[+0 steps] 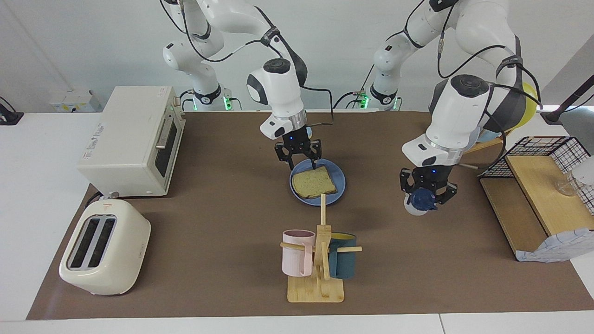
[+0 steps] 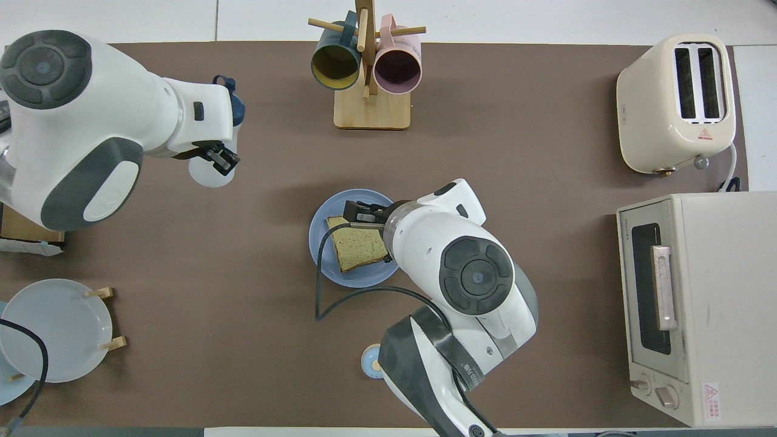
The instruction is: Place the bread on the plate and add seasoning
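Bread: down flat on the plate, square slice lying inside the rim, brown crust showing all round.
Plate: sits mid-table on the brown mat, nearer to the robots than the mug stand.
Right gripper: up above the bread's edge on the mug stand's side, fingers spread apart, nothing between them, clear of the bread.
Left gripper: raised over bare mat toward the left arm's end of the table, clamped tight on the seasoning.
Seasoning: held in the air, tipped so the navy cap faces the high camera and the whitish body sticks out under the fingers; the exact tilt is hard to judge from here.
Gap between the two: bottle and plate are well apart.
Mug stand: wooden, a pink mug and a dark teal mug hanging on its pegs, farther from the robots than the plate.
Toaster: cream, two slots, at the right arm's end.
Toaster oven: white, door shut, nearer to the robots than the toaster.
Plate rack: a pale plate upright in it, at the left arm's end.
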Robot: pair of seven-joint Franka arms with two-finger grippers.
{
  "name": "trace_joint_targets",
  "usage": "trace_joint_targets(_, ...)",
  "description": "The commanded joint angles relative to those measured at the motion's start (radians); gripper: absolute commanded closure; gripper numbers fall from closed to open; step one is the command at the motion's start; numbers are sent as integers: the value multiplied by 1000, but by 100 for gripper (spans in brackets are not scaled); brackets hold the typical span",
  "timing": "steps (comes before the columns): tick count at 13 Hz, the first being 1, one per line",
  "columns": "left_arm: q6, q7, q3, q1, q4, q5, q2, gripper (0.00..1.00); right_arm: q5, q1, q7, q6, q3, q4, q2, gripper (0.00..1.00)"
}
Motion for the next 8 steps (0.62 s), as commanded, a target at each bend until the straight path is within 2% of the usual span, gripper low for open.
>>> trace_joint_targets(1,-120,43,-115,8,-19,-16,-14,100,5,0,-8,1,5,-3,-14,0)
trace_joint_targets(5,-137,49,-216,5,-96,-17,6,100,11,-14,-76,-31,8,23,-56,0)
trace_joint_targets(8,-105,161,-230,10,-102,-20,73,100,191,-47,-94,-257,5,138,-64,0)
